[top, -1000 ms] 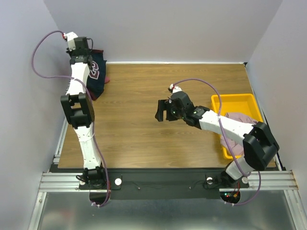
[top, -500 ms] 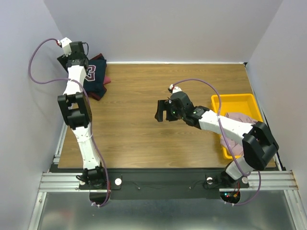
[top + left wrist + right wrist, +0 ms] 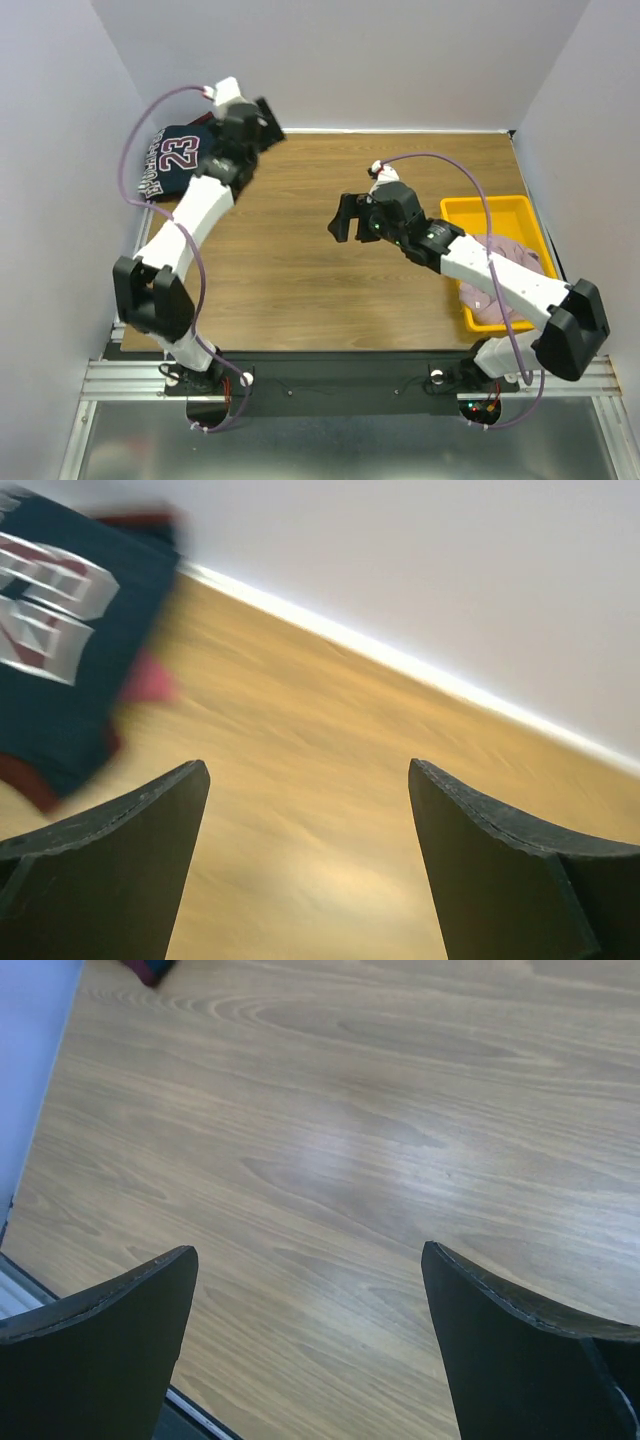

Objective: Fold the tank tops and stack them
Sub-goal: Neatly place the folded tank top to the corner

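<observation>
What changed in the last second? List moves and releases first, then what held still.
The left pincer let go of the navy cloth tank top with white 23 print and swung right, open over the bare wooden table; the top lies uncovered in the far left corner. The right pincer stayed open mid-table; the yellow plastic tray and its pale pink cloth did not move.

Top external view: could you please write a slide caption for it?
Left pincer and right pincer open above wooden table; navy cloth tank top far left, pink cloth in yellow plastic tray.
</observation>
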